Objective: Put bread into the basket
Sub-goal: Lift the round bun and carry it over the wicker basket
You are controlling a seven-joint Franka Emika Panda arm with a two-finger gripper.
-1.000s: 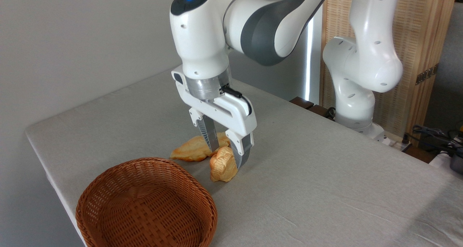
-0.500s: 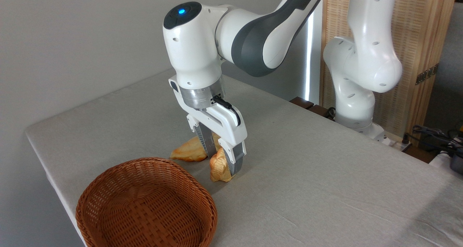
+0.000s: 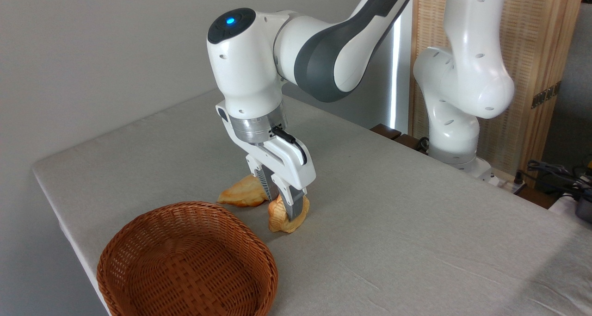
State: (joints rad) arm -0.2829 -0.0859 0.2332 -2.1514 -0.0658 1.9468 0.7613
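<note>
Broad table (image 3: 416, 223) under a pale grey, faintly creased cloth, filling most of the view. Behind it at right, a slatted wooden screen (image 3: 545, 75) and a tangle of dark cables (image 3: 555, 172). Glossy white arm (image 3: 323, 38) with a grey joint band, bent down over the near left part of the table. Round, shallow, reddish-brown wicker basket (image 3: 138, 256) at the near left edge, tightly woven, holding nothing. Flat, leaf-shaped golden loaf (image 3: 240, 193) lying just behind the fingers, partly hidden by them. Gripper (image 3: 280, 205) narrowed onto the bread (image 3: 282, 219), ribbed fingers pressed to either side of its knotted top. Small, glazed golden-orange bun, resting on the cloth just right of the basket rim, apart from it.
</note>
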